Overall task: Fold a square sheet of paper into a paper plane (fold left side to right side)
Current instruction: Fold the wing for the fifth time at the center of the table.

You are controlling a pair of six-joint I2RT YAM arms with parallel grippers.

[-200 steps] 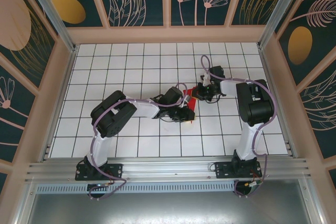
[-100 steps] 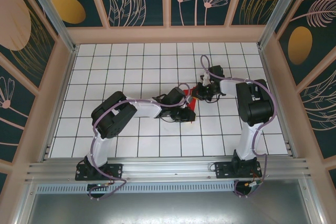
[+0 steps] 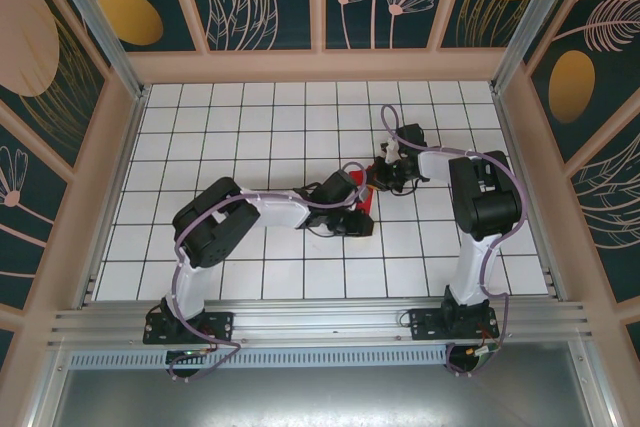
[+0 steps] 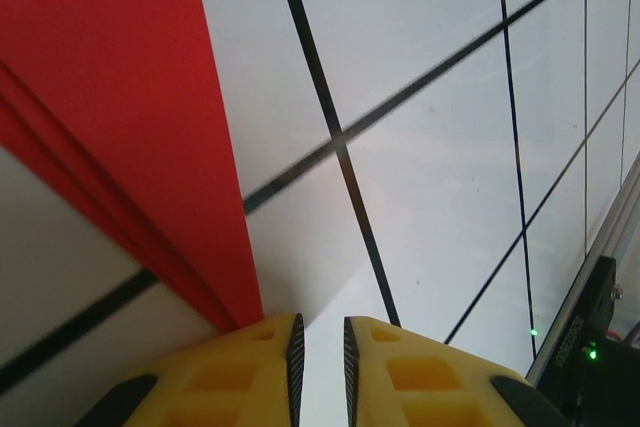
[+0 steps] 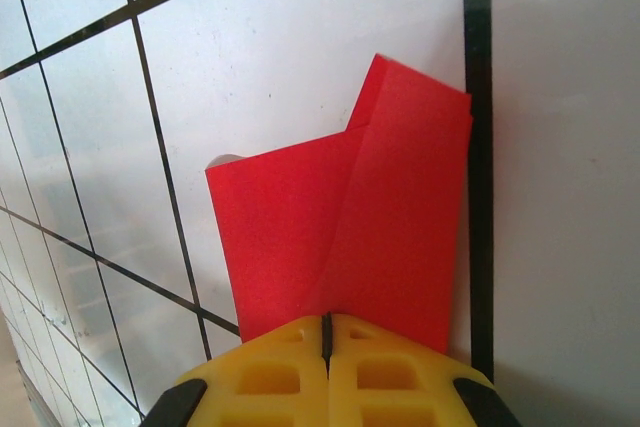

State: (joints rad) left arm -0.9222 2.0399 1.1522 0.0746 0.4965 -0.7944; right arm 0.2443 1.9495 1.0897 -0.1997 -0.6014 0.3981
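The white gridded table (image 3: 200, 147) carries everything, and most of what lies on it is where it was a second ago. The change is in the black-and-white left arm (image 3: 215, 222). Its elbow has sunk and its forearm has stretched out further toward the middle, so the wrist now covers more of the paper than before. The right arm (image 3: 480, 197) has not shifted.

The folded sheet of bright red paper (image 3: 367, 202) lies flat on the table between the two wrists, just right of centre, and only a small red patch shows from above. The left wrist view shows stacked parallel edges along its side (image 4: 100, 97). The right wrist view shows a flap laid over the lower layer along a slanting crease (image 5: 390, 227).

The left end effector (image 4: 320, 332) keeps its yellow fingers a narrow gap apart, barely tighter than a second ago. Bare table shows between them and the paper's edge ends just beside the left fingertip. The right end effector (image 5: 326, 322) stays fully closed, its tips resting on the near end of the paper and apparently pinning it.

The reach probably means the left arm is travelling along the fold to flatten it while the right anchors the sheet. The paper is layered but not yet a finished dart.
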